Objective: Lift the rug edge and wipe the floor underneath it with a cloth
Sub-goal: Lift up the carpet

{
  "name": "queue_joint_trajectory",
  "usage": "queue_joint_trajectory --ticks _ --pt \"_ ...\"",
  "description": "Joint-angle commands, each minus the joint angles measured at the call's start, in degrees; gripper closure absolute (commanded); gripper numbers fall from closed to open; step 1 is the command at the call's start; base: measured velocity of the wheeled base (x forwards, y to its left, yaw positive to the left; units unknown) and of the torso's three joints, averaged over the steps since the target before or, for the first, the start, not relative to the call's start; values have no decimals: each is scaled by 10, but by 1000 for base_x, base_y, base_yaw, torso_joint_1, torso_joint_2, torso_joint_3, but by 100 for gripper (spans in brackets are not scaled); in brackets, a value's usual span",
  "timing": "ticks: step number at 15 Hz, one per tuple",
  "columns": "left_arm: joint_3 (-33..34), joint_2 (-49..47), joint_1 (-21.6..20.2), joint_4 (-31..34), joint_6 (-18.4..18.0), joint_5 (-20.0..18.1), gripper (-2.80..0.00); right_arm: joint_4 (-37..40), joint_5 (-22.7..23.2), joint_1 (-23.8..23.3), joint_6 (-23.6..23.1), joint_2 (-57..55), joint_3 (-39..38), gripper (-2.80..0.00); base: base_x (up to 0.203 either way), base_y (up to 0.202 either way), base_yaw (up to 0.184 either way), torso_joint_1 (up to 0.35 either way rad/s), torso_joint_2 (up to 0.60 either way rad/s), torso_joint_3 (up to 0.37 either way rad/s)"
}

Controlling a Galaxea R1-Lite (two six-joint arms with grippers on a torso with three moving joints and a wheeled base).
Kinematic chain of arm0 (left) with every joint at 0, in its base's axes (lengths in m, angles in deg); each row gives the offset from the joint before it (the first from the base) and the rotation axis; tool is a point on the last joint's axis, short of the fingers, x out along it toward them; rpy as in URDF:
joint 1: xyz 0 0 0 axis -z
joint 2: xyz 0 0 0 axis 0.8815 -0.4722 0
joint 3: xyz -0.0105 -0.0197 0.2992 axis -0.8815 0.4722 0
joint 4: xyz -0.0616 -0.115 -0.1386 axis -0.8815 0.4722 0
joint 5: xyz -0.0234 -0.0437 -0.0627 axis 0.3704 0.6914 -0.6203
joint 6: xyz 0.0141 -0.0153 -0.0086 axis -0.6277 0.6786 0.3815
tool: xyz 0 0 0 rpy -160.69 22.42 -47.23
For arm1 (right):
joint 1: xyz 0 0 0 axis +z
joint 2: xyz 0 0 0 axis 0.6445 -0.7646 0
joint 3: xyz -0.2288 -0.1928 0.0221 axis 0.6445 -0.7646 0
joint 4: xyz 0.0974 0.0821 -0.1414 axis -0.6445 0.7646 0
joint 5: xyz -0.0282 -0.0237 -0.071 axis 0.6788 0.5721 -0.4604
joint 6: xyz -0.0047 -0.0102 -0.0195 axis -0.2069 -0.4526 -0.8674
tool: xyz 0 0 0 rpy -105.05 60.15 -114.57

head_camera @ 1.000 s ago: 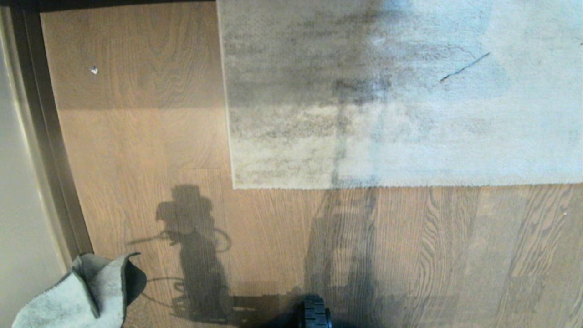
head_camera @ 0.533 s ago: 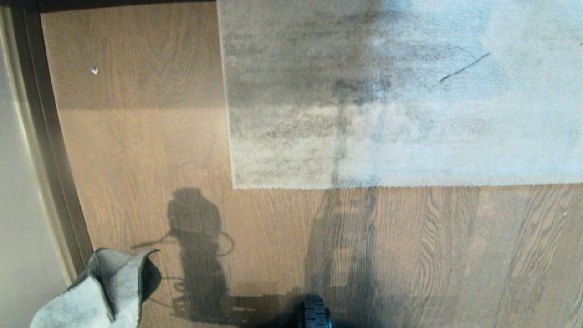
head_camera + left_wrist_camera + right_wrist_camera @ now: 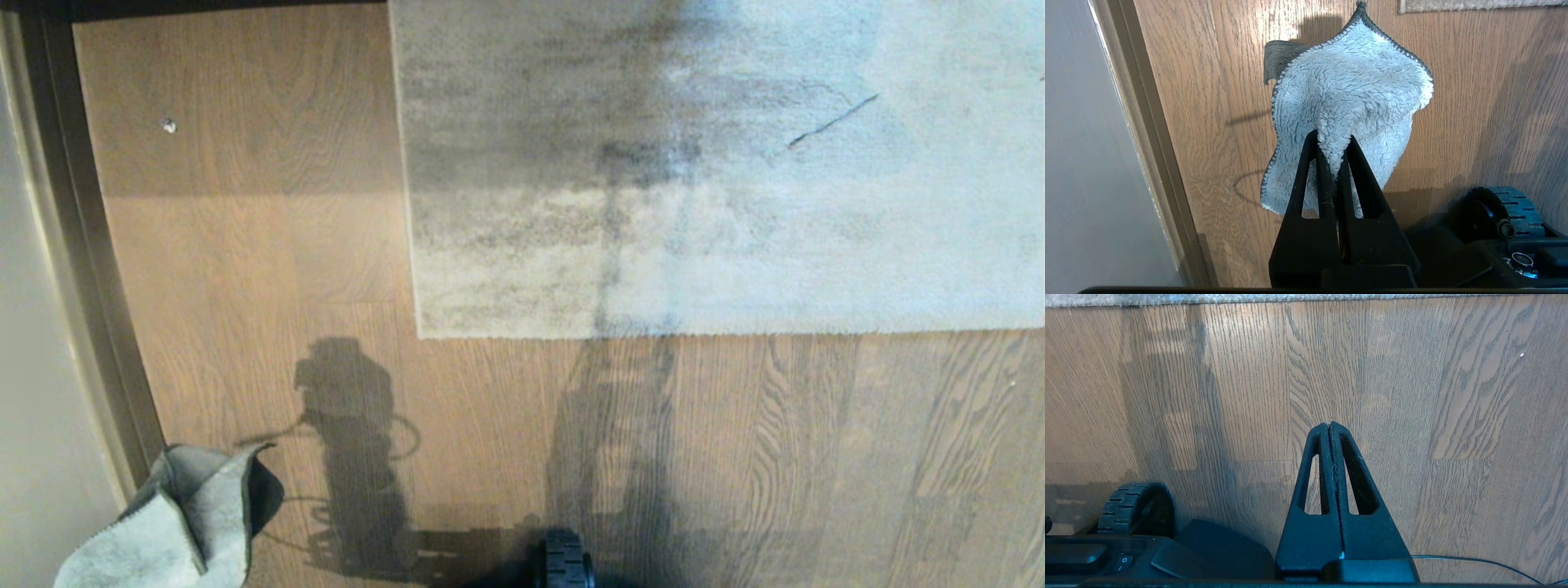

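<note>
We count one rug (image 3: 718,163), showing one square corner and two straight borders that meet there. We count one cloth (image 3: 1347,106), with two faces, one pale and one darker grey. We count two grippers, the left gripper (image 3: 1334,141) and the right gripper (image 3: 1329,425), each with two black fingers. We count one skirting strip (image 3: 90,245) along the floor (image 3: 245,245). We count one ribbed black wheel (image 3: 565,562) per view, two small white specks (image 3: 168,125) on the planks, and one thin dark mark (image 3: 833,121) on the rug's pile.
</note>
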Motion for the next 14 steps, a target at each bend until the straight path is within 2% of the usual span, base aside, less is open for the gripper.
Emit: queue_joint_trajectory --ticks 1,5,11,12,14 --pt "0 0 0 0 0 0 0 0 0 0 0 0 0 0 0 0 0 0 0 0" --pt "0 0 0 0 0 0 0 0 0 0 -1 0 0 0 0 0 0 0 0 0" --pt "0 0 0 0 1 0 0 -1 2 1 -37 0 0 0 0 0 0 0 0 0" --pt "0 0 0 0 0 0 0 -4 4 1 -55 0 1 0 0 0 0 0 0 0" --pt "0 0 0 0 0 0 0 -2 21 1 -62 -4 20 0 0 0 0 0 0 0"
